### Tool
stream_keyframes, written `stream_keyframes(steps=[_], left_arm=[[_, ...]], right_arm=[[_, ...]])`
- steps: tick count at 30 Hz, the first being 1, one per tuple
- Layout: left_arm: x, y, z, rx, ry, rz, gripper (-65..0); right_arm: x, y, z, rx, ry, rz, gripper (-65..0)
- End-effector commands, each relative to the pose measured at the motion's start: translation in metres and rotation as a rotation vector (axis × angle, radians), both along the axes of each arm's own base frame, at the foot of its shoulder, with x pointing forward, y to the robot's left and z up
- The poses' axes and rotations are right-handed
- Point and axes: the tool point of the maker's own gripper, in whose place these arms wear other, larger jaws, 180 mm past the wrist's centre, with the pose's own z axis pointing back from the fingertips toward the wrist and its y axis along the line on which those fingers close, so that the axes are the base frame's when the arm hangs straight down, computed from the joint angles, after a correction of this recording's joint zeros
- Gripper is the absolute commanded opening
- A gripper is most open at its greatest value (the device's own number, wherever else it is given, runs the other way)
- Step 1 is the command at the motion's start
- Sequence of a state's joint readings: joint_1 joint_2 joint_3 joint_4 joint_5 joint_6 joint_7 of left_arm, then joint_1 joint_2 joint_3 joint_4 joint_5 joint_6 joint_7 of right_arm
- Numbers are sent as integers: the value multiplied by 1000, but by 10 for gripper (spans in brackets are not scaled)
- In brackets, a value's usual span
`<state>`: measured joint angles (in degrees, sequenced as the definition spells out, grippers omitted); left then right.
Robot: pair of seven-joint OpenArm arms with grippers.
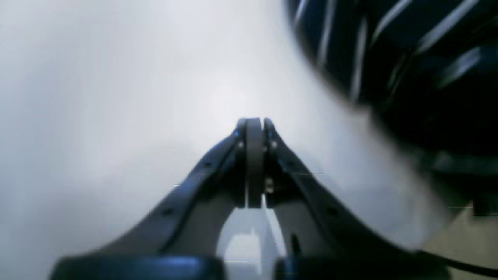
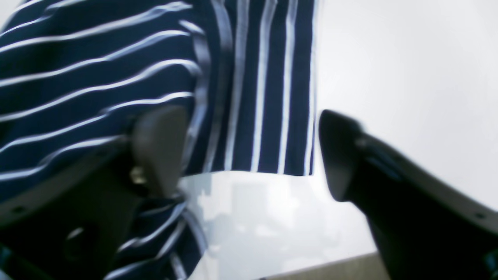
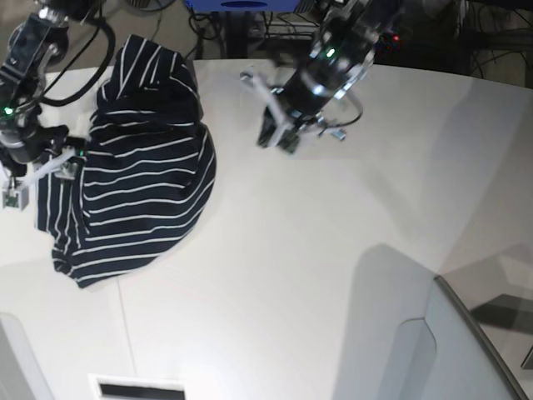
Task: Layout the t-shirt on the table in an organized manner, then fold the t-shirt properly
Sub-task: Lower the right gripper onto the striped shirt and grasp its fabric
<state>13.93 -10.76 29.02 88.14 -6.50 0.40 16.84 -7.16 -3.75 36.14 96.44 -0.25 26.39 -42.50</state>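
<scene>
Nearest the right wrist camera, the right tool (image 2: 249, 155) stood with its fingers (image 2: 159, 147) spread wide, one dark pad over the striped cloth and the other over bare white surface, nothing pinched between them. Beneath it the t-shirt (image 2: 116, 77) showed a straight hem edge, its white stripes running two ways where the fabric overlapped. In the base view the same tool (image 3: 33, 179) hung at the left edge of the bench (image 3: 333, 250), touching or just over the shirt's left side; contact could not be told. The t-shirt (image 3: 137, 175) lay bunched in a rumpled heap along that left side, reaching from near the far edge down toward the middle, not laid flat. The left tool (image 1: 255, 124) was pressed together, its pads meeting with nothing between, above bare bench, with the shirt (image 1: 408, 50) off to the upper right of its view. From the base camera that left tool (image 3: 279, 137) sat near the far edge, well apart from the garment, pointing down at the white surface.
</scene>
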Motion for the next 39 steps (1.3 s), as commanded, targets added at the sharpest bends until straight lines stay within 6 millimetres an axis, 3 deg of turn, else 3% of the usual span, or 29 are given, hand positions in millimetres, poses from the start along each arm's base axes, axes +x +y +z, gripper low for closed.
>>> stream_keyframes(steps=[1,6,11,16,22,25,28,31,36,39], left_arm=[[8,-17,11,-34,-23,-18,-650],[28,-39,24,-49,-35,-39,-650],[28,-32,21,-37,-32,-33,-650],[19,23,2,-26,41,119,-650],[-5,132,-23,-8,157,389,-650],[-20,177,-30,43,185,459,-650],[-31,201,-30,82,192,496,-650],[-34,209,-26,82,156,513,-650],[-36,207,-24,67,123,514,-650],[-35,205,-24,63,122,514,-650]], right_arm=[[7,-13,7,-6,-29,-21,-107],[-5,-45,-22,60,28,-95,-107],[-12,-63,-53,116,43,-138,-107],[-13,-59,-64,138,37,-141,-107],[-14,-55,-63,136,31,-135,-108],[-13,-55,-38,71,-42,-122,-108],[-9,-37,-7,3,-111,-64,-108],[-12,-12,17,-46,-136,15,-108],[-29,39,14,-27,-18,151,-108],[-43,43,1,-9,84,153,-108]])
